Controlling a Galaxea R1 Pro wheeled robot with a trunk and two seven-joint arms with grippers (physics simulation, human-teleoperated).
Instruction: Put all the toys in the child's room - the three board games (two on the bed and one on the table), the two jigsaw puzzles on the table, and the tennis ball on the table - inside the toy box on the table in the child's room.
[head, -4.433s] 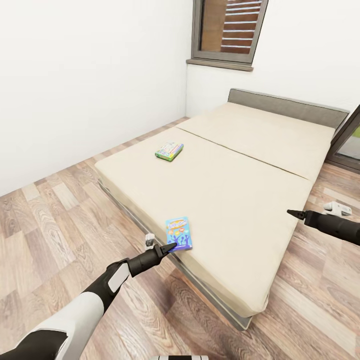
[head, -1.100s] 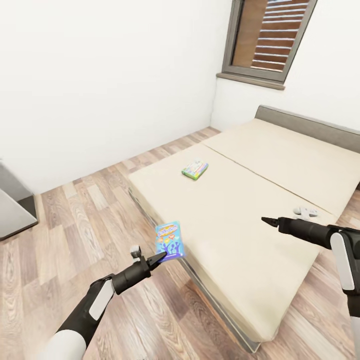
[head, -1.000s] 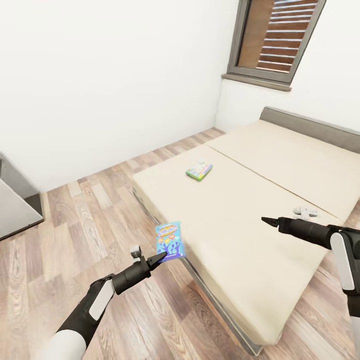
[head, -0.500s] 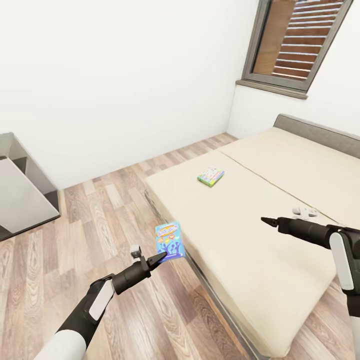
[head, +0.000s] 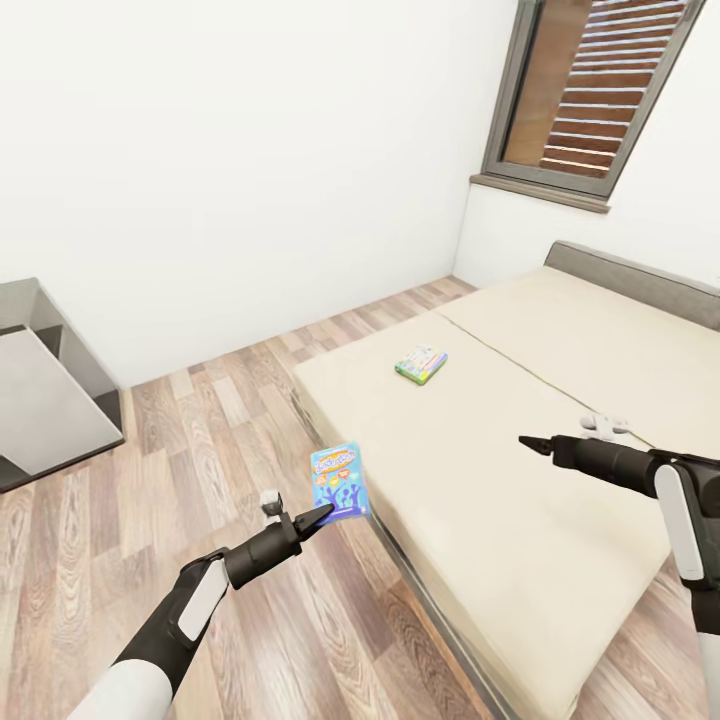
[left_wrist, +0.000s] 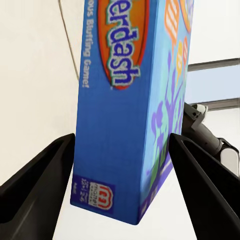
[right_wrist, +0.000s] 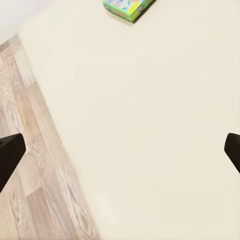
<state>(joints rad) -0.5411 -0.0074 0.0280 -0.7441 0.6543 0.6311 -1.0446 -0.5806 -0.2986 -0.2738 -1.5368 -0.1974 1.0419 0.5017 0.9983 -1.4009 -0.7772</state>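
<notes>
Head view: the camera turned away from the bed (head: 480, 480), blue box (head: 338, 483) carried.
The left gripper (head: 318, 515) stayed closed on it, off the bed edge; the green box (head: 421, 363) remained on the bed; the right gripper (right_wrist: 120, 150), wide open, held nothing.

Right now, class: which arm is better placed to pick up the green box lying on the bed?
The right. Its gripper is empty, open, over the cream bed; the left gripper holds the blue game box. The green box lies ahead.
</notes>
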